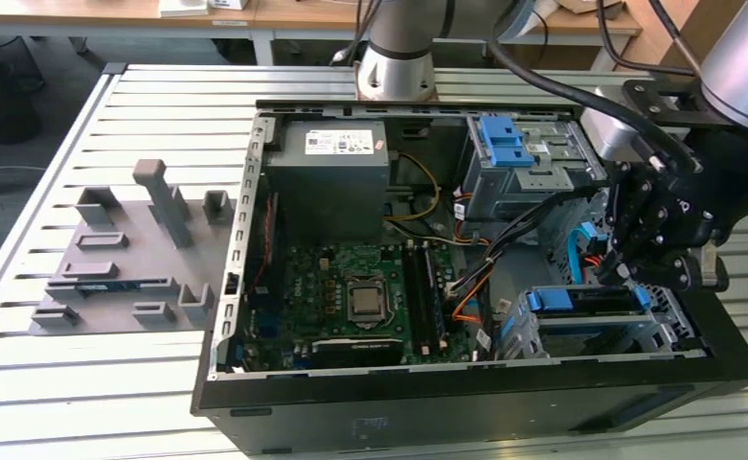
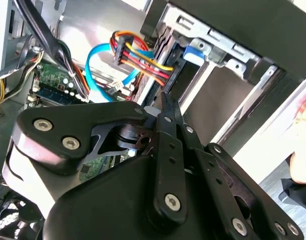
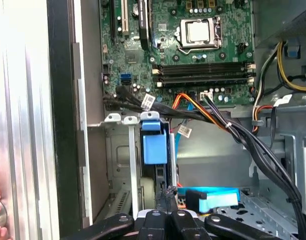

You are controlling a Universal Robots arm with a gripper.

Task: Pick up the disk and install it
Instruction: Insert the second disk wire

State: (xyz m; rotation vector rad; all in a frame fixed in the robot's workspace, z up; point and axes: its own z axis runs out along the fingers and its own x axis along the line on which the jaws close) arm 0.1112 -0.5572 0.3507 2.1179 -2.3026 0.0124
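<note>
Open computer case (image 1: 239,287) on a slatted worktop (image 1: 93,383), pincer (image 1: 642,273) with fingers together above the drive cage (image 1: 674,331), the disk (image 1: 584,302) seated in that cage, blue rail showing, motherboard (image 1: 348,297) alongside

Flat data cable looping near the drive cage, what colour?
Light blue. The flat cable shows best in the second wrist view, curving beside the bundle of red, orange and yellow wires.

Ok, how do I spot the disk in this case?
Start at the open computer case. In its drive cage at the exterior view's lower right, just below the gripper, sits the disk: blue rails, unlike the bare blue latch higher in view.
</note>
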